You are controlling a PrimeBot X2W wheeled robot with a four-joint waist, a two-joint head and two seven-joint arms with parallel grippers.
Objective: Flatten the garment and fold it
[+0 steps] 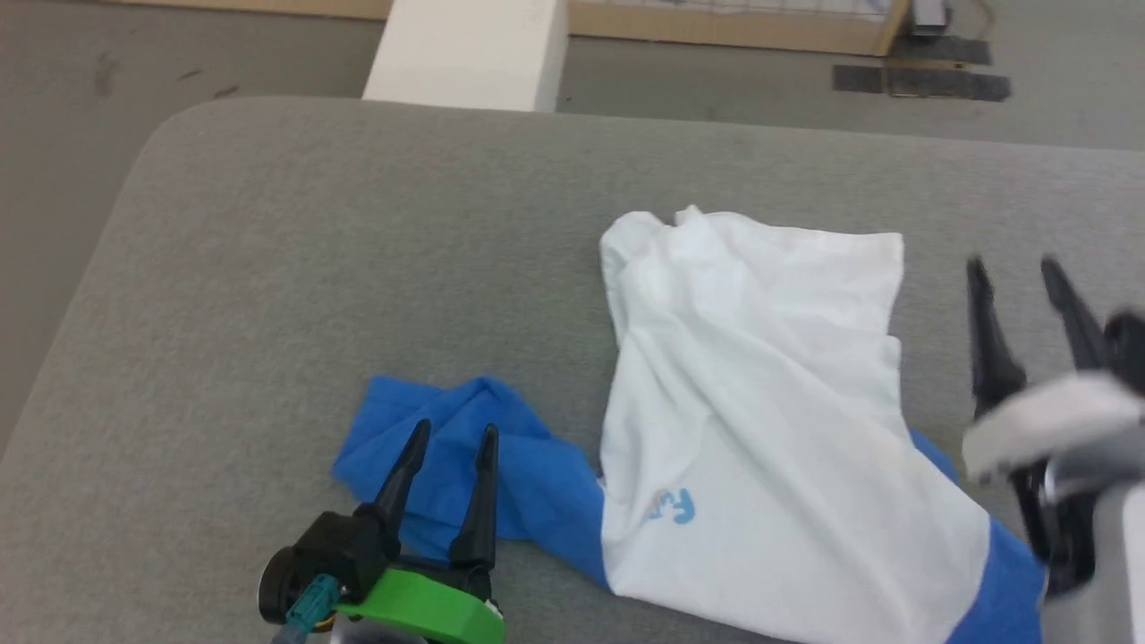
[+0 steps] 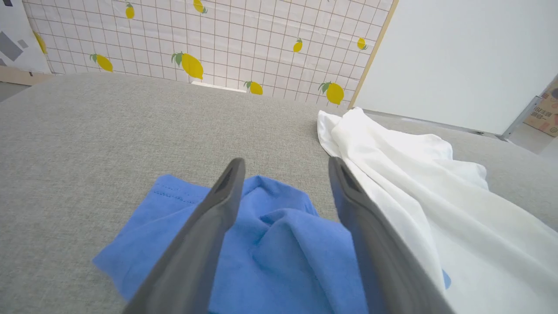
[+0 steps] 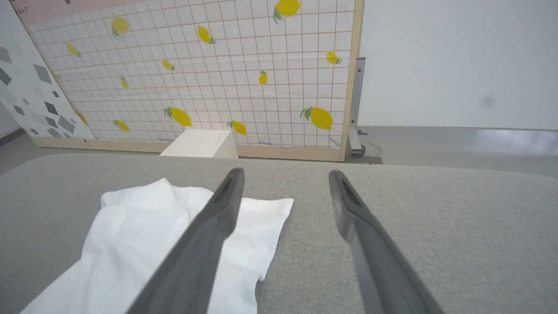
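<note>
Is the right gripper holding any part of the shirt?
No, the right gripper stands open beside the white edge of the garment, jaws spread apart with no cloth pinched between them.

We see a grey, fabric-covered desk [image 1: 358, 268] with a rounded far-left corner. On it lies the garment [image 1: 760, 376], rumpled, its white body on the right half and one blue sleeve [image 1: 528, 483] bunched to the left.
</note>
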